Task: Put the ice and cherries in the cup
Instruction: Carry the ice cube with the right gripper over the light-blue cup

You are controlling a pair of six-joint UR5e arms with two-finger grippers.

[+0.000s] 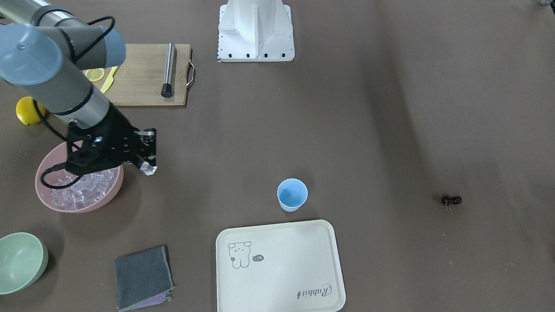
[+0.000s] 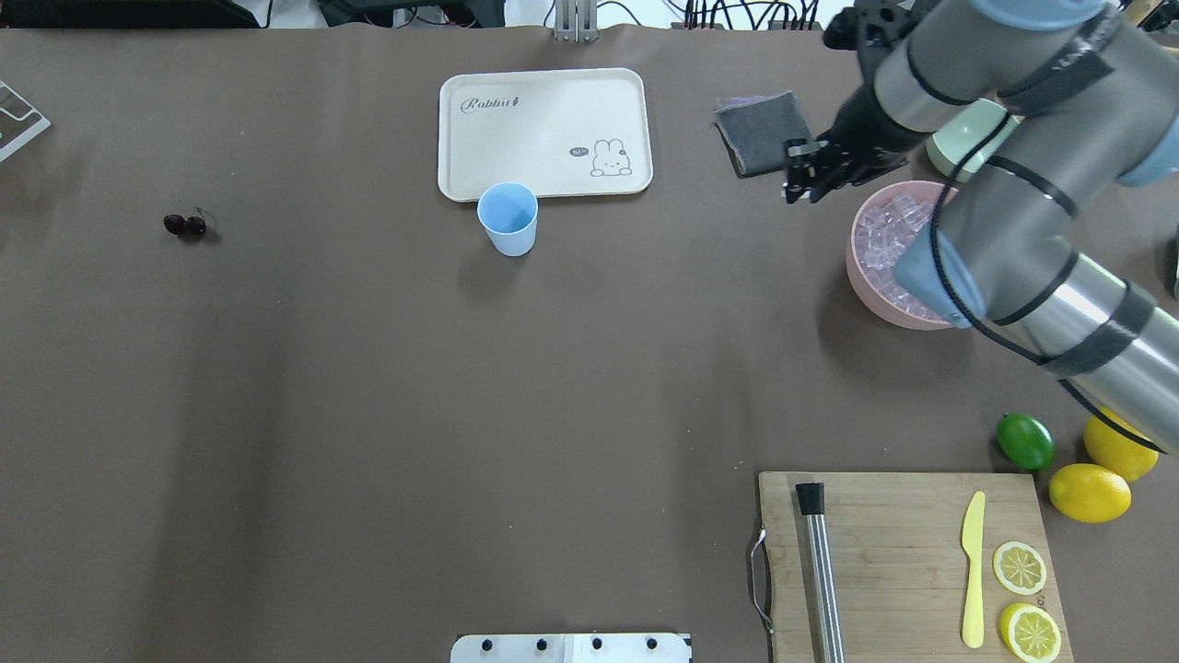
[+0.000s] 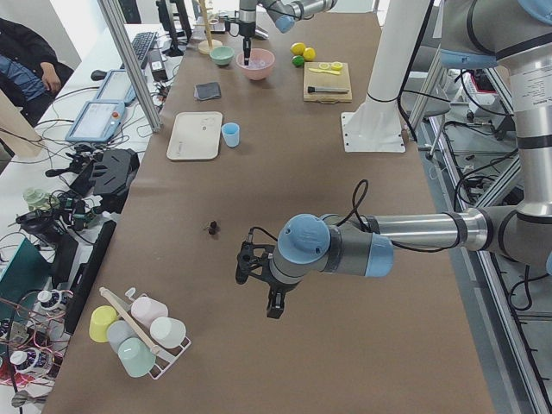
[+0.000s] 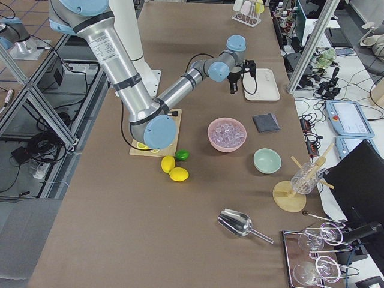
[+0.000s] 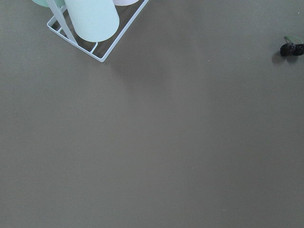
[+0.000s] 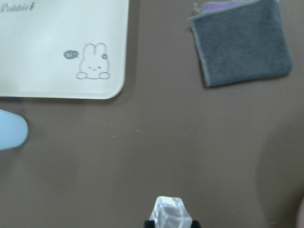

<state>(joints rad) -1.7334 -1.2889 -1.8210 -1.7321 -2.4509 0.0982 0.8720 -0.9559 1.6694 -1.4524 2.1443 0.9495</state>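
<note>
My right gripper [image 1: 148,169] is shut on one clear ice cube [image 6: 168,213] and holds it above the table, just beside the pink bowl [image 1: 44,200] full of ice [image 1: 82,188]. The gripper also shows in the overhead view [image 2: 798,191]. The light-blue cup [image 1: 292,195] stands upright and empty at the tray's edge, well away from the gripper; its edge shows in the right wrist view [image 6: 12,135]. The dark cherries [image 1: 451,200] lie alone on the table. My left gripper [image 3: 274,306] hovers near the cherries [image 3: 211,227]; I cannot tell whether it is open or shut.
A cream tray [image 1: 282,268], a grey cloth [image 1: 141,277] and a pale green bowl [image 1: 21,260] lie near the cup and pink bowl. A cutting board [image 2: 898,552] holds a muddler, knife and lemon slices. A lime [image 2: 1024,440] and lemons sit beside it.
</note>
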